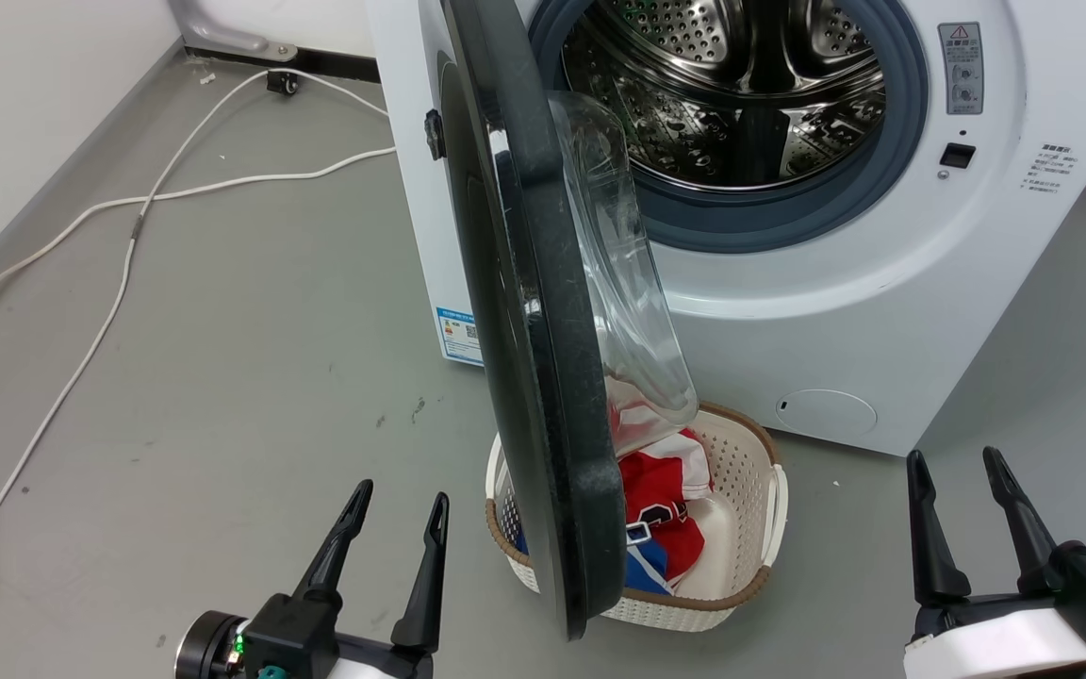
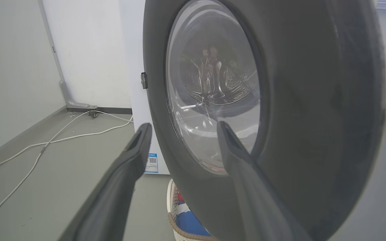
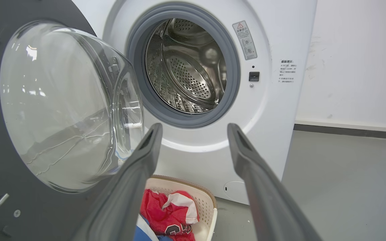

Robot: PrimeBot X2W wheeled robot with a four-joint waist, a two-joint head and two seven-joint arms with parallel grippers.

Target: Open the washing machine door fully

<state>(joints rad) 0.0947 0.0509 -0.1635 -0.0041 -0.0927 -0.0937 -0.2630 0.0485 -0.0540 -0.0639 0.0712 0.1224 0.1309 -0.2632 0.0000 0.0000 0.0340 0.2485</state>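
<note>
The door (image 1: 543, 377) stands half-open and edge-on, running far to near from the left of the machine (image 1: 788, 321) — the left gripper (image 1: 403, 492), wide and empty, is just left of its near edge; the right gripper (image 1: 953, 455), equally wide, is well right.

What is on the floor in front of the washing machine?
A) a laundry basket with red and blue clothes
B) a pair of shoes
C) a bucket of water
A: a white laundry basket holding red and blue clothes sits on the floor before the washing machine, by its open door.
</note>
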